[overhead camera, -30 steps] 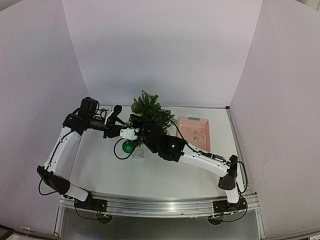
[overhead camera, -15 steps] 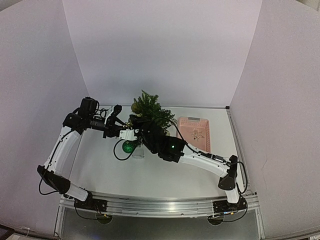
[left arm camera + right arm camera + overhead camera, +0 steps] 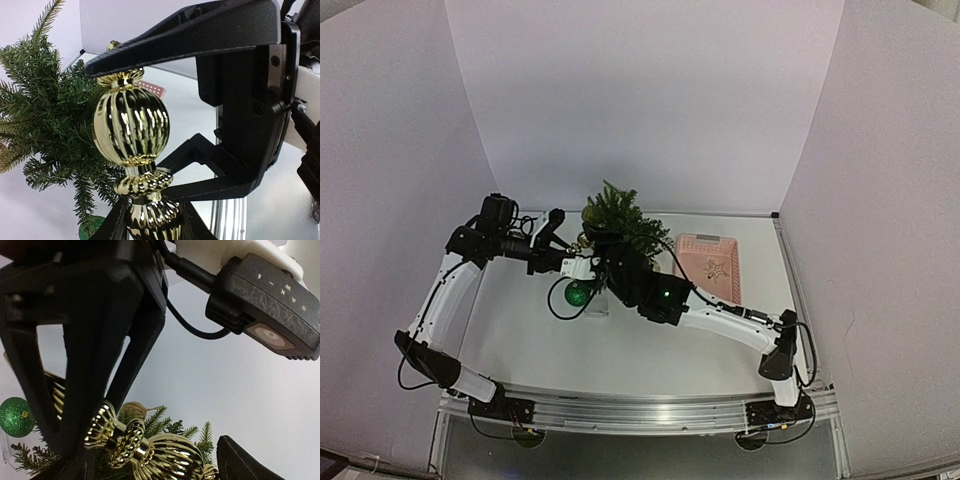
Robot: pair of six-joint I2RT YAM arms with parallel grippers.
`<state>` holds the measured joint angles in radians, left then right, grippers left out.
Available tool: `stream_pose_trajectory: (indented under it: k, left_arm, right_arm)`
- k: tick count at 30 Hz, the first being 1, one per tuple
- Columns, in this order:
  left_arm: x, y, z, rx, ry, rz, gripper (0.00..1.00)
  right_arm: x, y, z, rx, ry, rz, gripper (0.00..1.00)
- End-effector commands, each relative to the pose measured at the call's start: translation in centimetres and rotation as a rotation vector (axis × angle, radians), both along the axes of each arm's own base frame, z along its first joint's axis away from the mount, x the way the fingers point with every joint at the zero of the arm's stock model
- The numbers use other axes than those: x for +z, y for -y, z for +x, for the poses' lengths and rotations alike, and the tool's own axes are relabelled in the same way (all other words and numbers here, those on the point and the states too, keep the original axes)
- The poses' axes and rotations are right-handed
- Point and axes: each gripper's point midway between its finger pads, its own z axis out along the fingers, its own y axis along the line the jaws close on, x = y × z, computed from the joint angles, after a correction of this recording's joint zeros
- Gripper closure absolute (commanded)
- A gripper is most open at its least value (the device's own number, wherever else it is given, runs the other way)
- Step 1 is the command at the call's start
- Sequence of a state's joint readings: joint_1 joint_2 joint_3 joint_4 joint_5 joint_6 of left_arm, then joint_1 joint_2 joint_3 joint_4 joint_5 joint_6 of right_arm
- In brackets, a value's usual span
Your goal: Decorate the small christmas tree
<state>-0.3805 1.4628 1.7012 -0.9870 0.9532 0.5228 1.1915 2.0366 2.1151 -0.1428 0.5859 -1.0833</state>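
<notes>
Small christmas tree [image 3: 622, 212]: dark green, bushy needle branches. Stands upright at the far middle of the table [image 3: 535, 345]. Base not visible.

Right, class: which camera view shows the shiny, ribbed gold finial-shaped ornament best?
The left wrist view: the shiny, ribbed gold finial-shaped ornament fills mid-frame, its ribs and collars sharp. The right wrist view catches it only partly, cut off at the bottom edge. The top external view gives barely a gold speck.

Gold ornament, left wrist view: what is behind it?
Behind the gold ornament, branches of the small christmas tree and a corner of the pink basket show. Anything straight behind its body is covered.
</notes>
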Motion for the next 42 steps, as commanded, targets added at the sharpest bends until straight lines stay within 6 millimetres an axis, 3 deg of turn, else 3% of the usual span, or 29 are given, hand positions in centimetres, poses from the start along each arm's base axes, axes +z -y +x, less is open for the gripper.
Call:
stream_pose_trajectory:
  k: [1,7,12,15,19,23,28,33,37,42]
  left_arm:
    - [1.6,-0.1,1.1,0.05,0.108,-0.014,0.91]
    - [1.5,-0.5,0.8,0.027,0.225,0.016,0.9]
    - [0.7,-1.1,0.3,-0.017,0.356,0.072,0.89]
    - [0.5,-1.4,0.1,-0.034,0.415,0.093,0.89]
    - [0.1,-1.6,0.0,-0.057,0.489,0.121,0.89]
    - [0.3,-1.6,-0.2,-0.07,0.512,0.117,0.89]
    - [0.0,-1.7,-0.3,-0.087,0.54,0.132,0.89]
    - [-0.5,-2.1,-0.5,-0.126,0.646,0.171,0.89]
    - [-1.2,-2.6,-0.4,-0.136,0.763,0.212,0.9]
    - [-1.1,-2.7,-0.9,-0.139,0.928,0.184,0.9]
  right_arm:
    - [4.8,1.9,-3.1,0.107,-0.077,0.199,0.16]
    - [6.5,5.4,-5.2,0.22,-0.342,0.414,0.12]
    - [6.9,9.4,-2.4,0.208,-0.659,0.661,0.15]
    - [6.2,10.4,-1.3,0.214,-0.798,0.717,0.18]
    - [5.3,10.5,-0.6,0.224,-0.949,0.745,0.25]
    - [3.7,9.8,-1.6,0.272,-1.023,0.655,0.27]
    - [1.5,9.6,-1.2,0.234,-1.054,0.622,0.3]
    - [2.1,8.5,-1.0,0.275,-1.073,0.622,0.32]
    - [1.2,8.9,-0.6,0.24,-1.073,0.622,0.31]
    - [0.6,8.0,-2.0,0.318,-1.133,0.58,0.33]
